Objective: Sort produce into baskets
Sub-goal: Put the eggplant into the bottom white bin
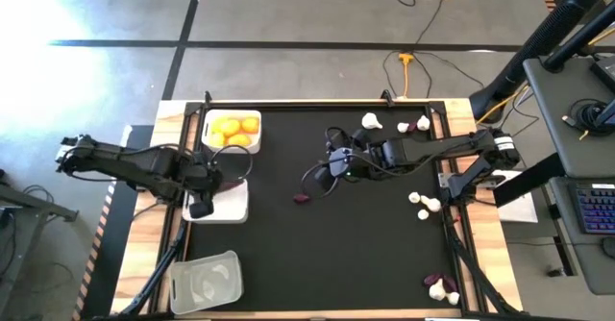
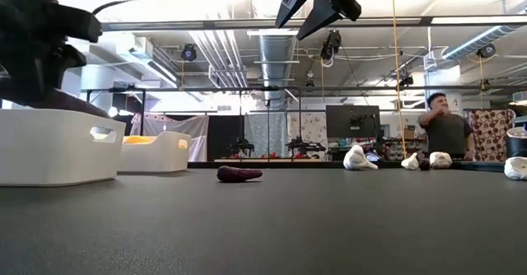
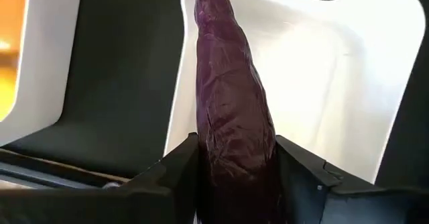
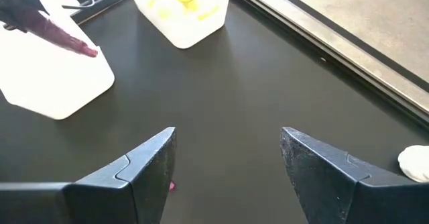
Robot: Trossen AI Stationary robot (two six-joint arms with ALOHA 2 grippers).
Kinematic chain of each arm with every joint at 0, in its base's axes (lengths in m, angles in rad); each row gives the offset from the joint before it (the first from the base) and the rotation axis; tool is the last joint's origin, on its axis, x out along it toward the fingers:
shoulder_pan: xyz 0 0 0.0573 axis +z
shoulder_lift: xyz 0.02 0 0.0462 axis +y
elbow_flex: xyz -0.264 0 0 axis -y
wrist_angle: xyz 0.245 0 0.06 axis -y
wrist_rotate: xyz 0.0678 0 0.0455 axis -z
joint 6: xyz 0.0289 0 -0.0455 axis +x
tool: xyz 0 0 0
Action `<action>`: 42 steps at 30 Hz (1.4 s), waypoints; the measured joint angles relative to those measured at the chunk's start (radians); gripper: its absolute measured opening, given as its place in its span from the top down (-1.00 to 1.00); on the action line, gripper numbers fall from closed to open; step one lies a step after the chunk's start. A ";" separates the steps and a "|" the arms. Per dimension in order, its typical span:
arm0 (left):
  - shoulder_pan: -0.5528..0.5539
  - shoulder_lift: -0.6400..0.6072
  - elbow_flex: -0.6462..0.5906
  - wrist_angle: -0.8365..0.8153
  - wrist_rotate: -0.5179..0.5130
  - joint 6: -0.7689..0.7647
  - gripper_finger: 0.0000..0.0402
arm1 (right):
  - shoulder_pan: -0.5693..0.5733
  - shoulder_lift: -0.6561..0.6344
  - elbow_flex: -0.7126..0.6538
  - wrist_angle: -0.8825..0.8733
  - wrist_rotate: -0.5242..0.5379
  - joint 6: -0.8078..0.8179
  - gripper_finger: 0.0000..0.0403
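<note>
My left gripper (image 1: 202, 206) is over the middle white basket (image 1: 231, 204) and is shut on a dark purple sweet-potato piece (image 3: 231, 96). That piece also shows in the right wrist view (image 4: 62, 33). My right gripper (image 1: 332, 163) hangs open and empty above the table's middle; its fingers show in the right wrist view (image 4: 228, 163). The far white basket (image 1: 208, 119) holds yellow-orange fruits (image 1: 236, 129). A clear basket (image 1: 204, 281) sits near the front left. Another purple piece (image 1: 302, 198) lies on the black mat. My left gripper pinches the purple piece by its thick near end (image 3: 234, 163) between the two fingers (image 3: 175, 174). The piece runs along the fingers and sticks out past their tips. It is lifted clear, with its thin end (image 4: 87, 49) slanting over the white basket.
Garlic bulbs (image 1: 371, 121) and a purple piece (image 1: 405, 127) lie at the far right. More bulbs (image 1: 423, 204) lie at the right edge. A purple piece (image 1: 430, 281) and bulbs (image 1: 442, 289) lie at the near right corner. A person (image 2: 445, 131) stands beyond the table.
</note>
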 joint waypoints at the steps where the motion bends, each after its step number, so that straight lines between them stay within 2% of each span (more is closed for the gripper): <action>1: 0.000 0.006 -0.002 0.016 0.001 0.000 0.26 | 0.000 0.000 0.000 0.000 0.002 0.000 -0.28; 16: 0.000 0.062 -0.001 0.012 0.053 -0.001 -0.10 | 0.000 0.000 0.000 0.000 0.002 -0.001 -0.29; 21: 0.000 0.062 0.070 0.072 0.047 0.022 -0.16 | 0.000 0.000 -0.001 0.000 0.002 -0.001 -0.28; 25: 0.000 0.061 0.130 0.271 0.009 0.092 -0.15 | 0.000 -0.001 -0.001 0.000 0.001 -0.001 -0.26; 31: 0.002 0.096 0.097 0.653 0.002 0.224 -0.11 | 0.014 -0.005 0.012 -0.005 -0.006 0.011 -0.25; 39: 0.022 0.304 0.010 0.995 -0.042 0.284 -0.10 | 0.069 -0.017 0.019 -0.009 -0.009 0.040 -0.24; 42: 0.042 0.401 0.010 1.063 -0.034 0.284 -0.10 | 0.082 -0.018 0.019 -0.018 -0.020 0.092 -0.23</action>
